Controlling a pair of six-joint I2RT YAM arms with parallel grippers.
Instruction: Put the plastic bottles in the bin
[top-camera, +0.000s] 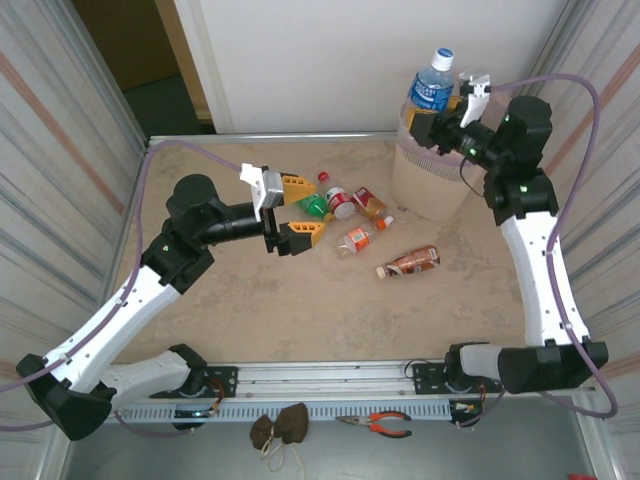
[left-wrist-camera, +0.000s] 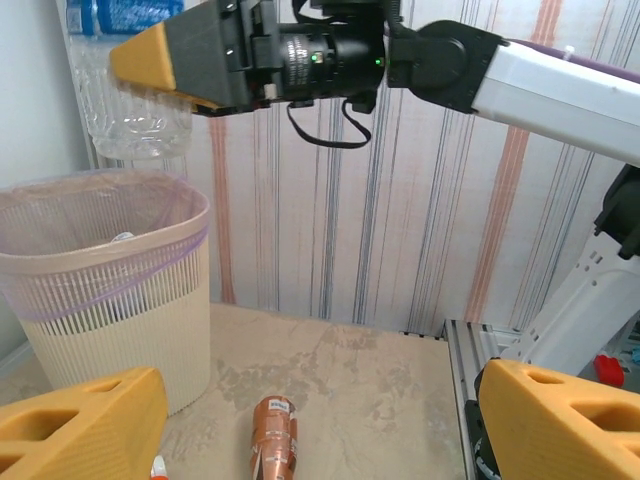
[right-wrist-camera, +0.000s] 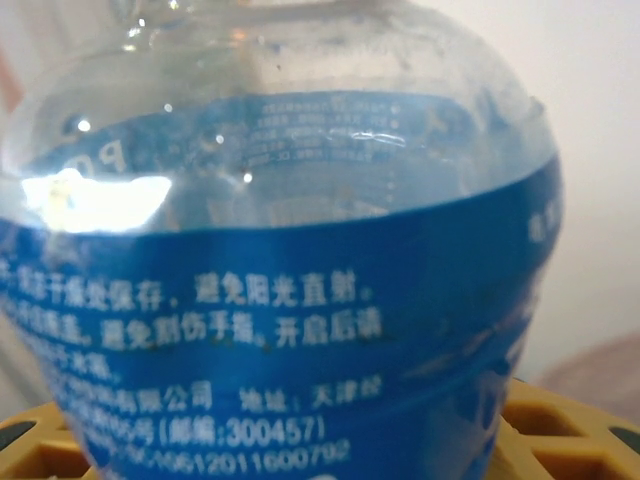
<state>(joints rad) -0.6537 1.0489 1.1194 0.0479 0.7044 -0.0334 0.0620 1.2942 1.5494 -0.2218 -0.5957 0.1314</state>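
A pair of orange-handled metal pliers (top-camera: 378, 425) lies on the grey ledge (top-camera: 480, 445) beside a small brown cloth bundle (top-camera: 280, 427) with pale string. The beige marbled tabletop (top-camera: 300, 320) is enclosed by striped corrugated side walls (top-camera: 60, 150) and a white back panel (top-camera: 330, 60).

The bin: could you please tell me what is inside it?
The bin has a clear liner, and one small pale object shows through it. Its walls hide anything deeper. The blue-labelled bottle is above it in the right gripper.
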